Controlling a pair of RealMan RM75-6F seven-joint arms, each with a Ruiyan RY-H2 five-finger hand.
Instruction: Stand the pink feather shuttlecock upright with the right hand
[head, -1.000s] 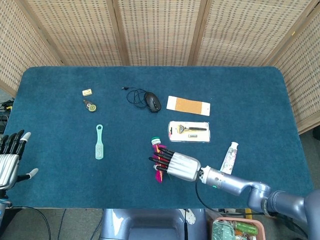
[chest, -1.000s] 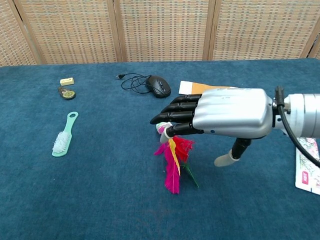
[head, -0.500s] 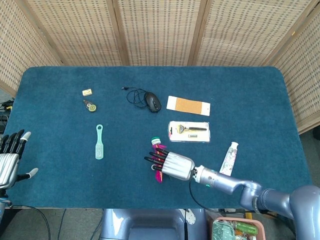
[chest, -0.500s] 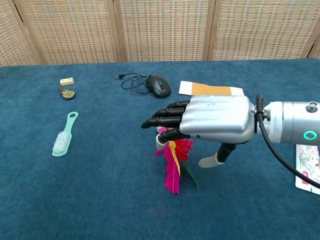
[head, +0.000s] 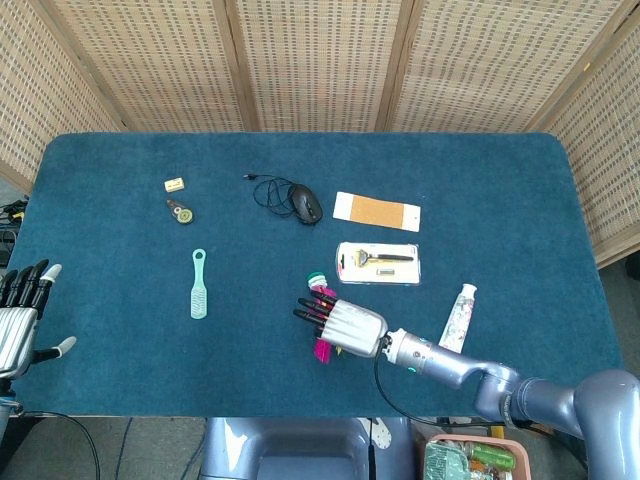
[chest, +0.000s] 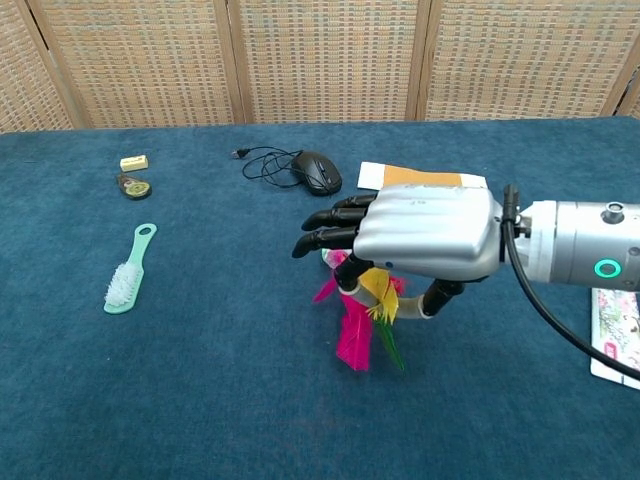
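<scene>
The pink feather shuttlecock is pinched at its feathers by the right hand; it is judged very light and crushable (the firm base suits gripping better).

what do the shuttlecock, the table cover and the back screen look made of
Shuttlecock: dyed feathers, pink with yellow and green, soft ragged vanes. The right robot hand partly hides it.
Table cover: dark blue carpet-like fabric, matte, fuzzy nap.
Back screen: seemingly woven cane or rattan panels in wooden frames, with an open basket-weave grid.

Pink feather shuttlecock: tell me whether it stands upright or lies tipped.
Not upright. The shuttlecock is pinched in the right hand, its pink feathers pointing toward the table's front edge.
</scene>
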